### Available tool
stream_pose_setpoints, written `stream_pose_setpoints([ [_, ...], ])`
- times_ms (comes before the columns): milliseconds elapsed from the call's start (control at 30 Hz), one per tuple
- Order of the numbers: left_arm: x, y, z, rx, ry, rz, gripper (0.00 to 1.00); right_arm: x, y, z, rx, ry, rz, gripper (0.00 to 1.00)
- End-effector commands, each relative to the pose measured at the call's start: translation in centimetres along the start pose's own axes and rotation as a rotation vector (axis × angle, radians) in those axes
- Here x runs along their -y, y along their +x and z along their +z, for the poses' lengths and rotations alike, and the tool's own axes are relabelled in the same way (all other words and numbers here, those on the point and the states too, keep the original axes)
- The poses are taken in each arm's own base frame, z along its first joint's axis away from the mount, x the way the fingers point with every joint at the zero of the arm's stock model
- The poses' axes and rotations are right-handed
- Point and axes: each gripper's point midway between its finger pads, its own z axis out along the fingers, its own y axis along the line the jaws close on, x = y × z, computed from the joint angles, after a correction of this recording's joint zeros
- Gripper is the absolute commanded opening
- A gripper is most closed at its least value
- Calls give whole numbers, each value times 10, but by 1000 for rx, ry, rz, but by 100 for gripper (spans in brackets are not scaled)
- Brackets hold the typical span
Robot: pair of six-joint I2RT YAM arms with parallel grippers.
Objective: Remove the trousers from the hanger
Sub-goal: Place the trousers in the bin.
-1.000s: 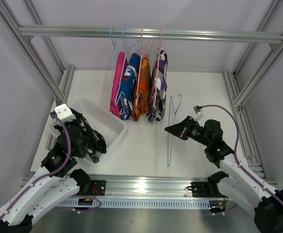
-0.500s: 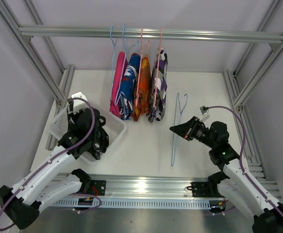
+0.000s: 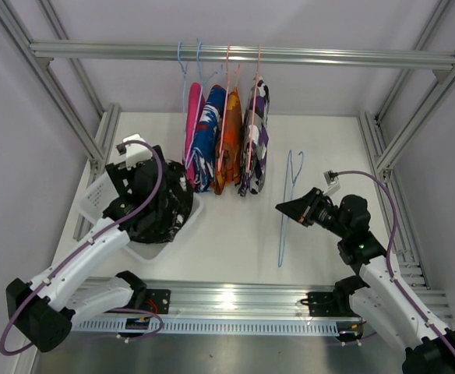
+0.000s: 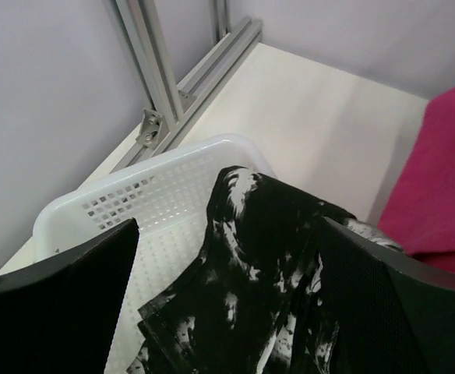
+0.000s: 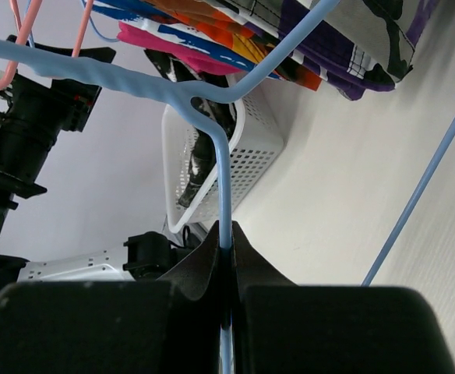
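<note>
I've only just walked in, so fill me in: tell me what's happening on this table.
The left gripper stands open over the white basket, where the black white-speckled trousers lie. The right gripper is shut on a bare blue hanger. Four more pairs hang on hangers from the rail, not yet taken off.

The left arm [image 3: 79,261] rises from its base at the near left corner, elbow bent and wrist tipped over. The left tool [image 4: 227,226] points downward, its fingers [image 4: 64,296] spread wide apart. The right arm [image 3: 389,292] stretches forward and inward. The right tool [image 5: 221,245] points left, fingers pressed together on the wire of the blue hanger [image 5: 223,171].
</note>
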Motion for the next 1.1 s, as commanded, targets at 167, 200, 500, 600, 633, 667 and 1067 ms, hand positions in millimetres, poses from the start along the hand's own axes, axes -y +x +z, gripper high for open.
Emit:
stream_pose_setpoints([
  [167, -6, -25, -11, 49, 64, -192, 99, 2, 1, 3, -7, -22, -23, 0],
  [200, -7, -21, -11, 40, 65, -187, 99, 2, 2, 3, -8, -23, -22, 0],
  [500, 14, 26, -13, -156, 75, -242, 99, -2, 0, -1, 0, -23, -32, 0],
  [600, 27, 55, -12, -243, 81, -259, 99, -1, 0, -1, -1, -16, -39, 0],
  [633, 30, 65, -12, -269, 71, -279, 99, -1, 0, -2, -3, -14, -38, 0],
  [667, 33, 79, -10, -297, 58, -263, 99, -1, 0, -3, -2, -14, -43, 0],
  [1067, 42, 168, -14, -513, -24, -268, 99, 10, -8, -11, 17, 17, -56, 0],
])
